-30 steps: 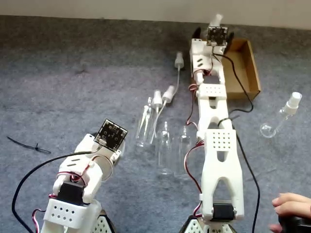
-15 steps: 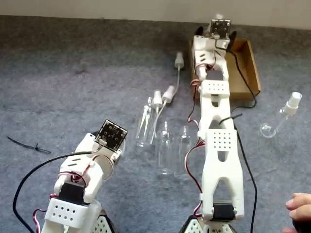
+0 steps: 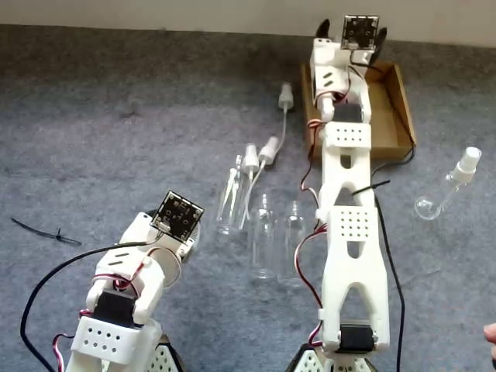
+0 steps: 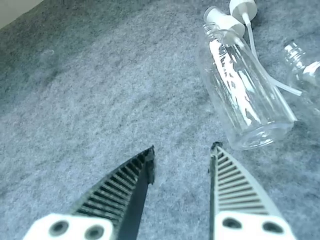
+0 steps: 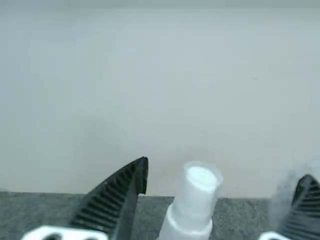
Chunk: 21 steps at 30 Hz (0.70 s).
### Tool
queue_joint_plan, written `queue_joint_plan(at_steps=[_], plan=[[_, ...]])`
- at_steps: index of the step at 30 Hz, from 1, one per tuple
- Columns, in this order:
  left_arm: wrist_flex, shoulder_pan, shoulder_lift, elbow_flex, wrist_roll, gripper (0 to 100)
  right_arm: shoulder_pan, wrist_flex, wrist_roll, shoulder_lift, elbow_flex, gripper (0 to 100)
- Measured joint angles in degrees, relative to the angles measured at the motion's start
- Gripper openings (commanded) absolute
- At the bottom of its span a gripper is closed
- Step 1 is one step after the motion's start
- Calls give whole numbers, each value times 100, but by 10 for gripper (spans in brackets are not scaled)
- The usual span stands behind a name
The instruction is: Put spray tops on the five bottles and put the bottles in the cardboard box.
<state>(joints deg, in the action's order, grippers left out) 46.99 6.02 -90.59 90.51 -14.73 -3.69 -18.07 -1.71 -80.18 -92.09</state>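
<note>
We saw the right gripper [image 5: 225, 179] over the far end of the cardboard box [image 3: 394, 105], its jaws spread wide, with a white spray top [image 5: 196, 197] between them. The left gripper [image 4: 183, 150], jaws also apart, hung beside a lying uncapped bottle [image 4: 240, 90].

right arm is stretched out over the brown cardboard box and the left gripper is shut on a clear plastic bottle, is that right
No. The left wrist view shows the left gripper open and empty, the clear plastic bottle lying near its fingertips. The right arm does stretch over the brown cardboard box.
</note>
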Motion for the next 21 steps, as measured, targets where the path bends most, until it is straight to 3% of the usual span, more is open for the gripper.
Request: queue_joint_plan(at_steps=[16, 21], plan=[[0, 0, 0, 0, 0, 178, -53, -18, 0, 18, -185, 401], [0, 0, 0, 0, 0, 178, -44, -466, 0, 448, -185, 401]])
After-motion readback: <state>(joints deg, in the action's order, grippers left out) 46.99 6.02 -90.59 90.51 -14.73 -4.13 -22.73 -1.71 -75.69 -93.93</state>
